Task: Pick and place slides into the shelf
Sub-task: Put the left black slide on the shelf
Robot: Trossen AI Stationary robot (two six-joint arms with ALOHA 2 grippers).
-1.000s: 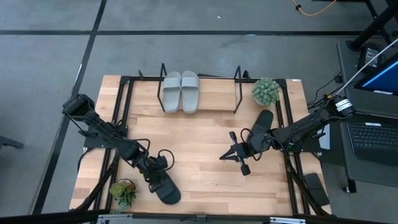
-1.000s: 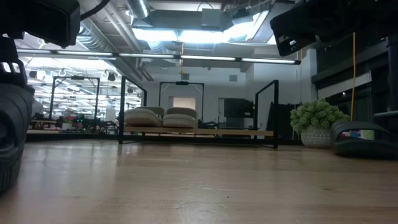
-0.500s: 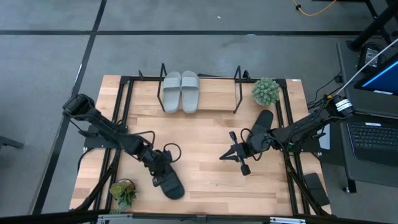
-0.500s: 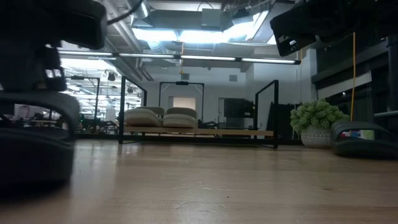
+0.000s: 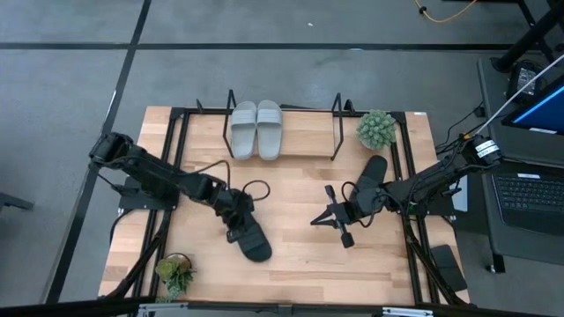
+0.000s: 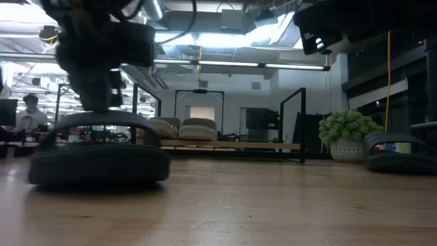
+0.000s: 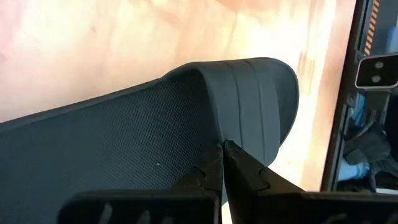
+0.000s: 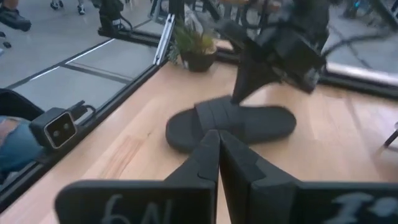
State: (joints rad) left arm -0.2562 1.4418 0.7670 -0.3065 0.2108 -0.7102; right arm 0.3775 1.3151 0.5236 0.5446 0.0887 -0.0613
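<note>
My left gripper [image 5: 234, 214] is near the table's middle, shut on a black slide [image 5: 253, 239], which fills the left wrist view [image 7: 124, 143] and looms close in the low view [image 6: 99, 160]. My right gripper [image 5: 330, 222] hovers shut right of centre, touching nothing; its wrist view looks across at that slide [image 8: 230, 124]. A second black slide [image 5: 373, 170] lies sole-down on the table beside the right arm. Two light grey slides [image 5: 256, 129] sit side by side in the shelf [image 5: 336, 132] at the far edge. My left gripper pinches the black slide's wide strap [image 7: 239, 124] at its edge between the two fingers, coming from above and pointing down. The slide hangs about level below the fingers [image 6: 95, 102]; whether its sole is clear of the table I cannot tell.
A potted plant [image 5: 376, 129] stands right of the shelf, and another [image 5: 174, 269] sits at the near left corner. A black frame [image 5: 176, 123] borders the table. Bare wood lies between the two grippers and in front of the shelf.
My left gripper has travelled from the near left corner toward the table's right and far edge, staying shut. The black slide has gone with it, from beside the near plant to the middle of the table. The right arm has kept still.
</note>
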